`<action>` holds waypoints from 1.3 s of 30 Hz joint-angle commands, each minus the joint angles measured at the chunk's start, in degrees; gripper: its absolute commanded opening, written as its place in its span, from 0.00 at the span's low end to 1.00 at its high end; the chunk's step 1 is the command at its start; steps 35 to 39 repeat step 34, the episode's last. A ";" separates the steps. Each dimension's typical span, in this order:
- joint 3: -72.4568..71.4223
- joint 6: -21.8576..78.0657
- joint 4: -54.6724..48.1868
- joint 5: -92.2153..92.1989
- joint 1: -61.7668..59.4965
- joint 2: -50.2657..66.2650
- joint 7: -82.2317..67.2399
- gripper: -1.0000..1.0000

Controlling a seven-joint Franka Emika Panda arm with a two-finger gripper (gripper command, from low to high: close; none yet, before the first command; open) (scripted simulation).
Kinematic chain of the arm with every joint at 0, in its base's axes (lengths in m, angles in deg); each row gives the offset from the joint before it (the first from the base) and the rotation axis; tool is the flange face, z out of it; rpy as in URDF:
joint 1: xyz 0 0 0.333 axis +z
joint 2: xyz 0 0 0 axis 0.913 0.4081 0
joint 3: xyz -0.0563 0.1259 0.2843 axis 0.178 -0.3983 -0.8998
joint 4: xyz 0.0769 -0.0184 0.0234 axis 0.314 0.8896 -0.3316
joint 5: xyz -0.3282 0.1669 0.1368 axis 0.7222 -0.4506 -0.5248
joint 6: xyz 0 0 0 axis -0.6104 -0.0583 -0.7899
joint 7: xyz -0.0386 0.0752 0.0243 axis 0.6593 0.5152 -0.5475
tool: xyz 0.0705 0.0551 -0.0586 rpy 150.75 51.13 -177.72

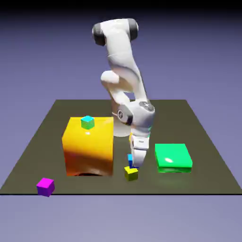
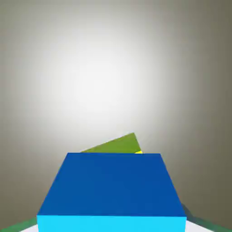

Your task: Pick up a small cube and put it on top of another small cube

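Fingers (image 1: 133,164) pinch the dark-blue cube (image 2: 111,188) just above the yellow cube (image 1: 131,173) — contact between them unclear.

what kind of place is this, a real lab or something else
Likely a rendered simulation, not a real lab: a dark table against a plain blue-violet backdrop, flat-coloured blocks like the big orange-yellow block, and a white arm.

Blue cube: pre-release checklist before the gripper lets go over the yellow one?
1. Dark-blue cube held in gripper: ok, it fills the hand view between the fingers.
2. Blue cube over yellow cube: ok, directly above in the exterior view.
3. Alignment: cannot tell; yellow shows past the blue cube's far edge, rotated.
4. Blue resting on yellow: cannot tell, gap not resolvable.
5. Big orange-yellow block and green block clear of the stack: ok.
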 commanded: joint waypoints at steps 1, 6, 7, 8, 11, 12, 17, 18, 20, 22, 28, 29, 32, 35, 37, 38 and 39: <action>0.54 0.55 -2.08 -2.07 -1.00 1.57 0.30 0.00; 5.51 4.12 -12.46 -11.46 -4.09 8.39 -0.16 0.00; 7.48 5.09 -14.53 -12.85 -3.88 9.31 -1.04 0.00; 9.54 5.93 -15.87 -13.37 -3.07 9.56 -2.26 0.00; 15.77 8.39 -19.58 -14.56 -0.42 10.03 -6.05 0.00; 17.85 9.21 -20.82 -14.95 0.47 10.18 -7.31 0.00; 28.23 13.31 -27.00 -16.93 4.89 10.96 -13.62 0.00; 30.31 14.13 -28.24 -17.33 5.78 11.11 -14.88 0.00; 34.46 15.77 -30.71 -18.12 7.55 11.42 -17.41 0.00; 38.61 17.29 -32.62 -18.27 9.72 11.24 -20.13 0.00; 40.67 10.58 -32.81 -16.65 9.89 17.72 -20.47 0.00; 40.67 10.58 -32.81 -16.65 9.89 17.72 -20.47 1.00; 40.45 14.72 -32.73 -17.15 10.59 13.57 -21.05 1.00; 40.30 17.75 -32.68 -17.52 11.10 10.55 -21.48 1.00; 40.30 17.75 -32.68 -17.52 11.10 10.55 -21.48 1.00; 40.30 17.75 -32.68 -17.52 11.10 10.55 -21.48 1.00; 40.30 17.75 -32.68 -17.52 11.10 10.55 -21.48 1.00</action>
